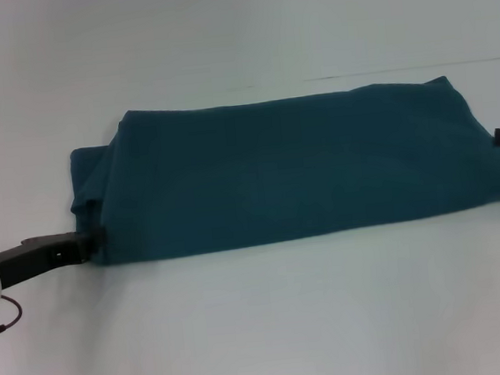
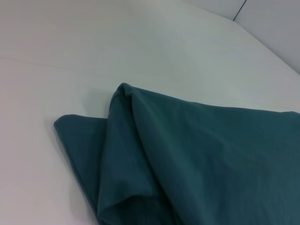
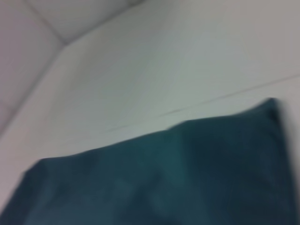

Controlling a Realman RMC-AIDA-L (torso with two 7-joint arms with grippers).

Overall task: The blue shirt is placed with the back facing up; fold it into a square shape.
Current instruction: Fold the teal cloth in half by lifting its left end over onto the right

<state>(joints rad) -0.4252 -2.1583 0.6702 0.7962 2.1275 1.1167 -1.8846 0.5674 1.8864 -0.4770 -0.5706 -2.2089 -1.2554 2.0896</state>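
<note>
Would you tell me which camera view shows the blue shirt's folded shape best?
The head view: the whole blue shirt lies there as a wide folded band, a gripper at each end. The left wrist view shows only the layered folds at one end; the right wrist view shows only part of its far edge.

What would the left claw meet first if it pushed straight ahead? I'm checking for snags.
The left claw already sits at the near left corner of the blue shirt, pointing into it, so it would likely press straight into the folded fabric.
</note>
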